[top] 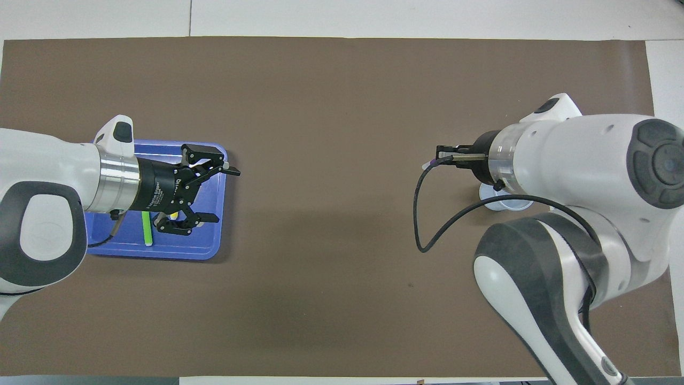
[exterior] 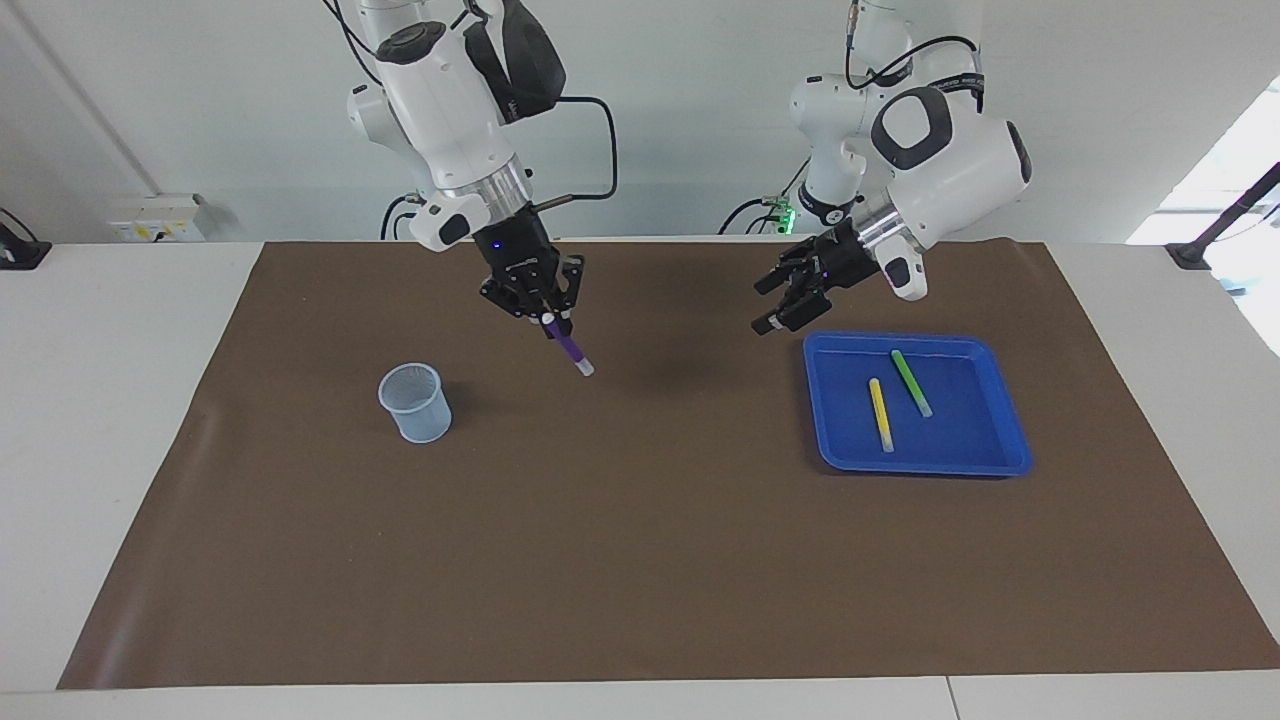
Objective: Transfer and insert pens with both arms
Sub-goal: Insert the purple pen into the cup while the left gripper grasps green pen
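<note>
mat (exterior: 640, 560): bare between cup (exterior: 414, 402) and tray (exterior: 918, 460) | obstacles: cup, tray only

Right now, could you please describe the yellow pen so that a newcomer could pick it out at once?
Find the blue tray on the brown mat, toward the left arm's end. Two pens lie in it, apart; the yellow pen is farther from the robots than the green pen.

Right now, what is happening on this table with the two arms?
The right tool is shut on the purple pen and holds it in the air over the mat, beside the cup, not yet over it. The left tool hangs open above the blue tray's edge. The yellow pen and green pen lie in the tray.
</note>
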